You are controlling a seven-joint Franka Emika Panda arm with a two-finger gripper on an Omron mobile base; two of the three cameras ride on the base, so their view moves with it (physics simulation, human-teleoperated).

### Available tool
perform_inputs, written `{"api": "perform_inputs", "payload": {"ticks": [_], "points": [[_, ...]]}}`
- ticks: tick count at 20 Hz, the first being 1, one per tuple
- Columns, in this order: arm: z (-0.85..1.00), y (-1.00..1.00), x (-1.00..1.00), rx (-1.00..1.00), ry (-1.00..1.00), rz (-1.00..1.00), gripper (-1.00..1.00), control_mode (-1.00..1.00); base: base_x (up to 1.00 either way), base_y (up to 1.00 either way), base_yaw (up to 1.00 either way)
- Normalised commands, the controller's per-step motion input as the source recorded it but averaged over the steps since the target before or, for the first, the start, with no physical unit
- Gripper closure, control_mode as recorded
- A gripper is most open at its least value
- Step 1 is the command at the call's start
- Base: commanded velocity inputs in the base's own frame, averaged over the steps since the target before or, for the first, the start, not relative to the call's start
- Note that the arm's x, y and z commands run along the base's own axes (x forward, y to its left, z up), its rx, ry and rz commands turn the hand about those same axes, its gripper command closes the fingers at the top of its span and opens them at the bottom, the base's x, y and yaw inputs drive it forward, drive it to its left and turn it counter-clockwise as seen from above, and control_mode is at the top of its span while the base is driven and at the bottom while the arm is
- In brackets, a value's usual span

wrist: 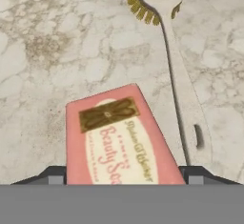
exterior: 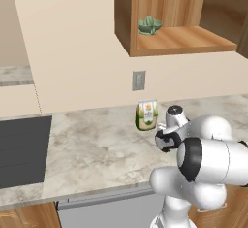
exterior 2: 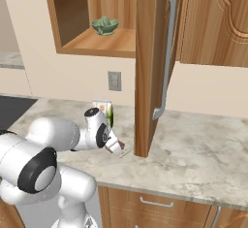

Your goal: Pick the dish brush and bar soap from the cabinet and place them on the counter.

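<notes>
Hand view looks down at the marbled counter, where the dish brush already lies flat: cream, round head fringed with yellowish bristles, thin handle widening toward a hanging slot. The bar soap sits between the finger tips, a pink rectangular block with a cream label and brown bow print, its long side running away from the hand, just beside the brush handle; whether they touch I cannot tell. The gripper appears clamped on it, low over the counter beside the open cabinet door; likely carried low for a gentle set-down. Behind the arm a green-and-orange packet stands upright near the back wall. Up in the wooden cabinet just a green leafy item rests on the shelf. Stone looks smooth and mottled beige-grey.
</notes>
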Motion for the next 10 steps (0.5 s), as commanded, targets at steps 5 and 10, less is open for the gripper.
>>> {"api": "perform_inputs", "payload": {"ticks": [5,10], "points": [[-0.31,0.04,0.30,-0.01,0.13,0.00,1.00,-1.00,0.00,0.00,0.00],[-0.14,0.11,0.12,0.00,0.14,0.00,-1.00,-1.00,0.00,0.00,0.00]]}}
